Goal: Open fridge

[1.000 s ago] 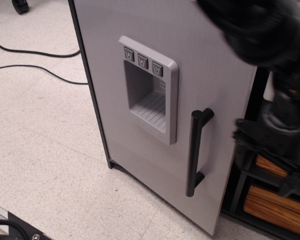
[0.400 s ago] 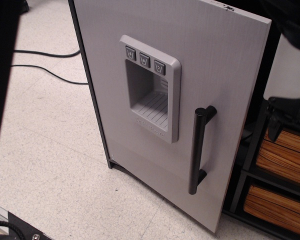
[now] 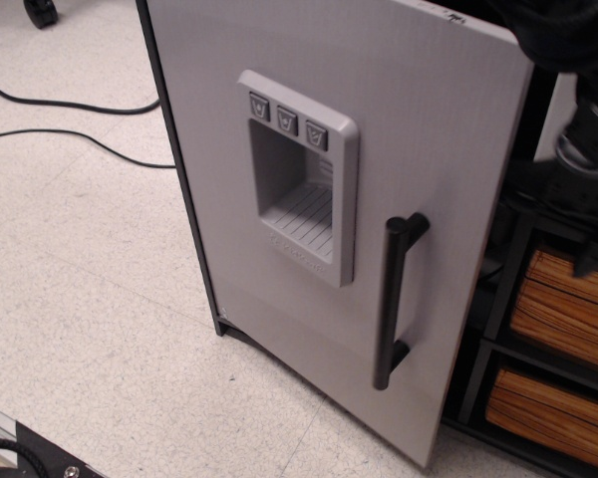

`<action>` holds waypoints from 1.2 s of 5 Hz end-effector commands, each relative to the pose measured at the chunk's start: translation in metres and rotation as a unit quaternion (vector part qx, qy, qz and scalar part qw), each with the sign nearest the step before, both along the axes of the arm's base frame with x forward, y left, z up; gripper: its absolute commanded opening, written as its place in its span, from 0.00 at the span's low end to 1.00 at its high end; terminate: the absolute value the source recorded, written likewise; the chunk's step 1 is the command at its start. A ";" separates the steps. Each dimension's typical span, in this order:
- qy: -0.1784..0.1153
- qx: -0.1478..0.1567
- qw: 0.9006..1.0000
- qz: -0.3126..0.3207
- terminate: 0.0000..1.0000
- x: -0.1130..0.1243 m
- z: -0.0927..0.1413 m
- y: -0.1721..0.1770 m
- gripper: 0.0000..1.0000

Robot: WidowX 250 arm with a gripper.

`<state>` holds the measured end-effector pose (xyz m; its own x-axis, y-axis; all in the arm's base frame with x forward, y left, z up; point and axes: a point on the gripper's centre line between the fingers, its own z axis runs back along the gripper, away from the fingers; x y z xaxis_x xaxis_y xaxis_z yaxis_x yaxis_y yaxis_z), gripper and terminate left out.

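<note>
A tall fridge (image 3: 329, 199) stands on a speckled floor, filling most of the view, its grey door (image 3: 399, 119) swung partly outward on the left-hand hinge so the free right edge stands clear of the frame. A vertical black bar handle (image 3: 394, 299) sits near that edge, untouched. The robot's dark arm (image 3: 578, 139) hangs at upper right, behind the door's edge, probably placed to push it wider (its pincer is blurred and cropped, but it is apart). Orange-brown wooden bins (image 3: 563, 299) sit on a black shelf unit (image 3: 503, 339) beyond.

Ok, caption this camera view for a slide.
Grey fridge door with vertical black bar handle stands ajar; dark robot arm blurred at right.
</note>
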<state>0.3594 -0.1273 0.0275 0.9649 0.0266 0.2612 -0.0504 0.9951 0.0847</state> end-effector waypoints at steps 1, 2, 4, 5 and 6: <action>-0.050 0.002 0.998 0.046 0.00 -0.016 0.059 0.056 1.00; -0.034 -0.005 0.998 0.048 0.00 -0.032 0.065 0.083 1.00; -0.029 0.014 0.999 0.009 0.00 -0.076 0.067 0.138 1.00; -0.025 0.012 0.999 -0.024 0.00 -0.103 0.068 0.165 1.00; -0.005 0.002 0.999 -0.051 0.00 -0.129 0.070 0.185 1.00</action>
<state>0.2212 0.0531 0.0817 0.9690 -0.0763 0.2349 0.0607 0.9955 0.0730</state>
